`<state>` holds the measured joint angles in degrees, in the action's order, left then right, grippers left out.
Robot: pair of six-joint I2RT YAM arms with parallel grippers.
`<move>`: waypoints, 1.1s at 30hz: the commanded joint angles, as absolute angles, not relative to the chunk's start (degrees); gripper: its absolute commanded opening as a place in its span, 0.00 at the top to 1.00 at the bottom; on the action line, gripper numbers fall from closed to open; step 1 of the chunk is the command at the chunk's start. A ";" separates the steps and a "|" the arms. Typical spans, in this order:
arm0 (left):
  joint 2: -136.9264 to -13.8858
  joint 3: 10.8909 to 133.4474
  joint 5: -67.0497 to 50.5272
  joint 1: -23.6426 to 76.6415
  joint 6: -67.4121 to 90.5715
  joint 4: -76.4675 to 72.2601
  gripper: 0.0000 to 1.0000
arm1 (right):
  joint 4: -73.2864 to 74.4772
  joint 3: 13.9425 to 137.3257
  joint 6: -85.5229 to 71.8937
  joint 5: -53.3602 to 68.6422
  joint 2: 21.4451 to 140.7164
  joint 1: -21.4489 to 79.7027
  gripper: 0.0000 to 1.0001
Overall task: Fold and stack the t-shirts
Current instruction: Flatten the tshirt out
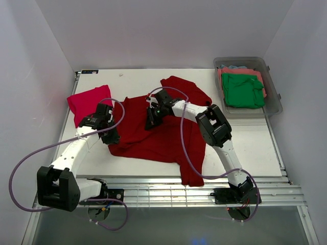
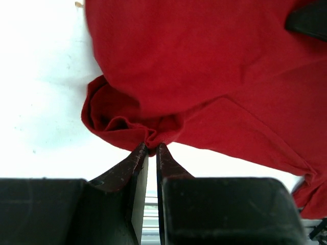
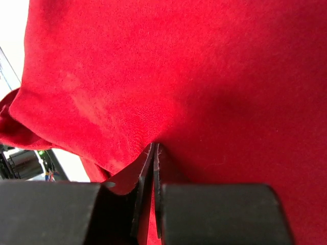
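Handling limp: the dark red soft-cloth t-shirt (image 1: 163, 140) lies spread mid white table (image 1: 255, 148), left gripper (image 2: 152, 147) jaws narrow, nipping its bunched left edge, right gripper (image 3: 154, 145) jaws pinched shut on a cloth fold near centre; light, drapey, probably best held at edges.

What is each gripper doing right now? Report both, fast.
Left gripper: jaws closed, pinching a bunched edge of the dark red t-shirt.
Right gripper: jaws closed, pinching a fold of the same shirt.
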<state>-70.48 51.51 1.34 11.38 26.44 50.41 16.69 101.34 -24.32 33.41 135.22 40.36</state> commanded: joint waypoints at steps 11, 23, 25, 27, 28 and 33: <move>-52.83 51.50 -4.83 11.51 31.37 65.29 0.76 | 24.69 105.64 -23.38 25.05 142.90 41.31 0.92; -50.97 53.87 -1.59 11.60 32.96 64.44 0.49 | 25.13 108.46 -23.91 25.84 143.96 41.31 0.92; -53.16 55.27 2.60 11.51 32.70 60.76 0.44 | 25.57 108.54 -23.56 25.93 144.05 41.31 0.92; -57.19 56.33 4.99 11.51 32.26 58.55 0.41 | 25.66 108.46 -23.29 26.45 144.14 41.31 0.92; -58.87 57.21 6.14 11.51 31.65 56.45 0.40 | 25.66 108.11 -23.29 26.54 144.05 41.31 0.92; -68.10 59.06 10.54 11.51 29.36 50.28 0.41 | 25.05 106.79 -23.20 26.72 143.00 41.40 0.92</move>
<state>-64.79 56.73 5.58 11.42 31.27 56.53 21.96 109.32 -26.13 33.43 139.76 41.01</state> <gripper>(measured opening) 0.597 0.078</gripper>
